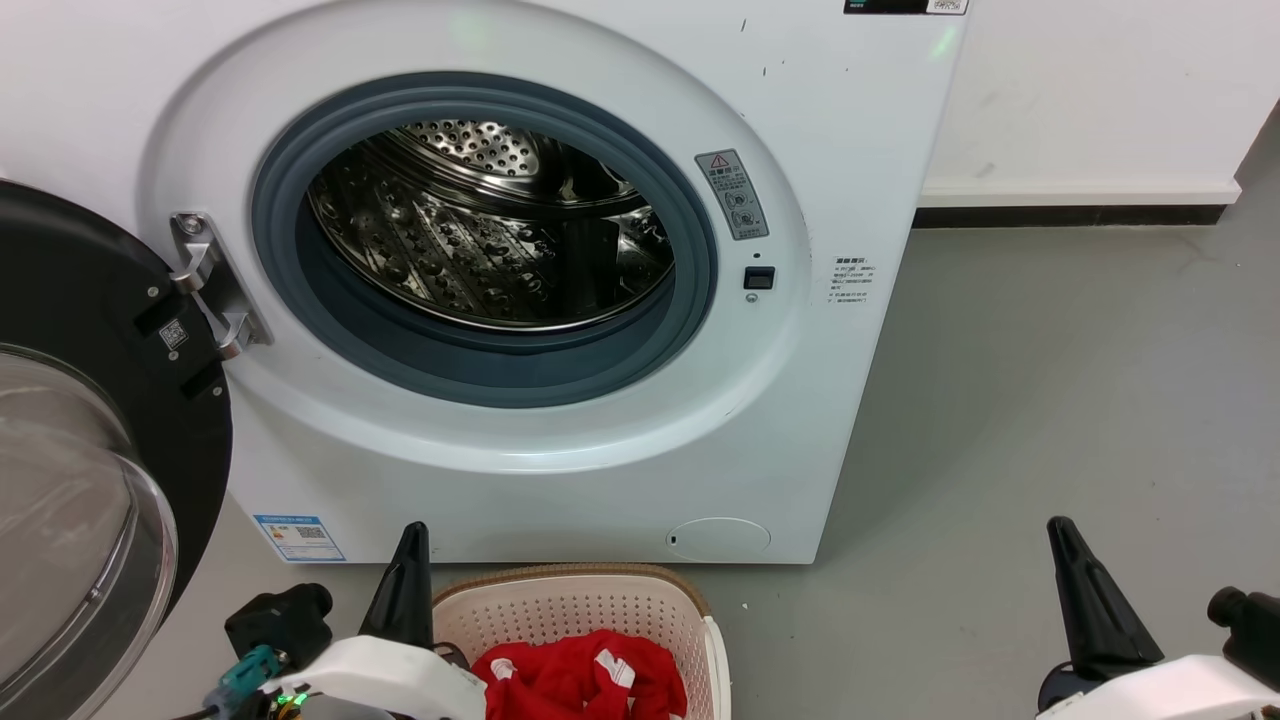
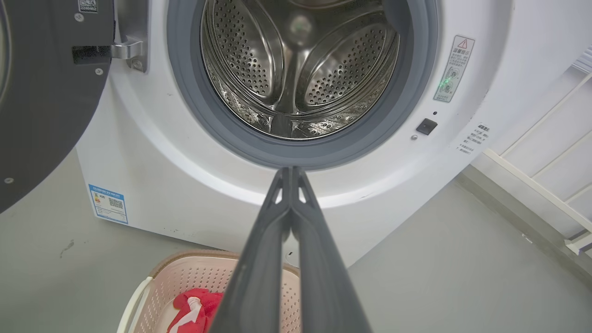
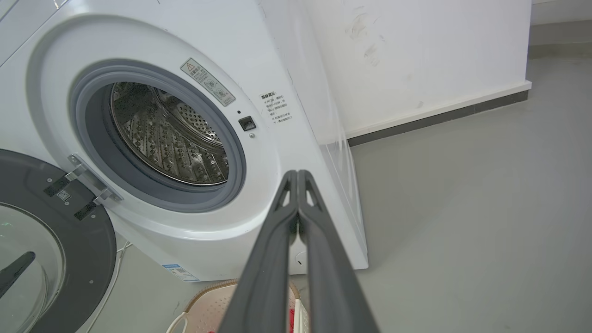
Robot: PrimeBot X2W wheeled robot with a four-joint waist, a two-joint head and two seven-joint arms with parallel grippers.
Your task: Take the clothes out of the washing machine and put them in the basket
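Head view: clothes (image 1: 585, 682) lie in basket (image 1: 600, 612) before washing machine (image 1: 560, 450).
Left tool (image 1: 411, 540) and right tool (image 1: 1061, 535) are closed, empty.

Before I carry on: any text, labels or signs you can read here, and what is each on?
Nothing reads clearly enough to quote.
Grey warning sticker beside the washer opening: red triangle sign, characters too small.
Printed block on the washer front: too small.
Blue label at the washer's lower left: QR code, print blurred.
QR sticker on the door frame: unreadable.
Basket: no writing visible.
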